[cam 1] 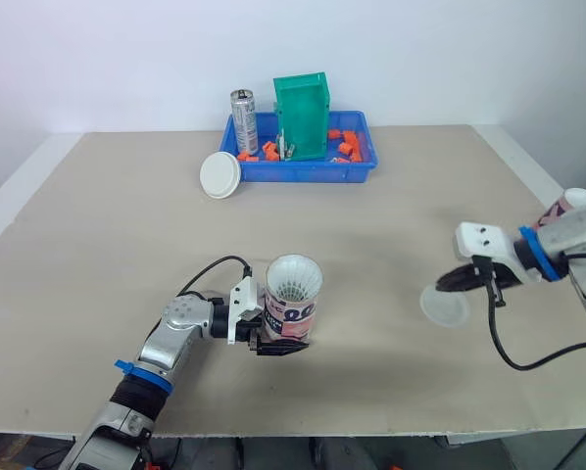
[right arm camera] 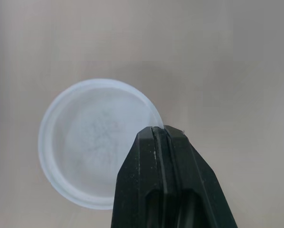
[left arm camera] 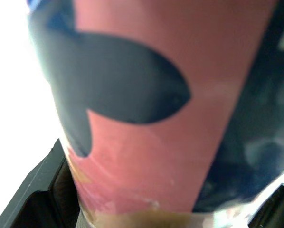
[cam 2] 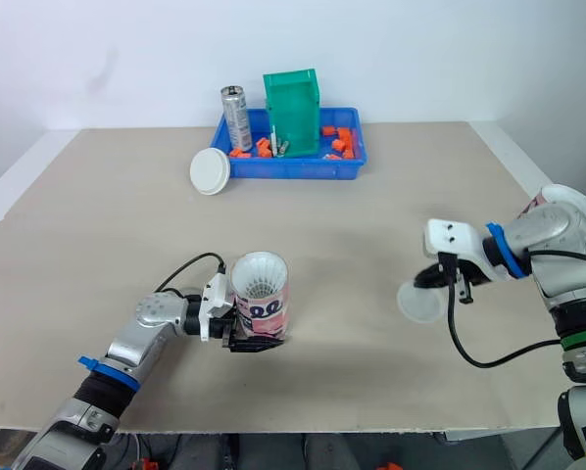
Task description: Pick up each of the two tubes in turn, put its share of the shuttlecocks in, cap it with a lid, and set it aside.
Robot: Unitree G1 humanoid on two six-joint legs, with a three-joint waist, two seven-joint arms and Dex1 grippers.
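Tube (cam 1: 293,315): being held upright, clamped low between the left gripper's (cam 1: 276,343) jaws, with shuttlecocks (cam 1: 293,279) filling its open mouth above them. Pinching the thin translucent lid (right arm camera: 92,142) by its rim in the right gripper's (right arm camera: 160,133) closed jaws. Judging both light and slick, the tube wall crushable; squeezing gently.

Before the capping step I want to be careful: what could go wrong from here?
The right gripper pinches the lid only at its rim, so it might swing or slip. The shuttlecock feathers seem to sit inside the mouth of the tube, but the lid may still not seat. The left gripper holds the tube low, so a push could tip it.
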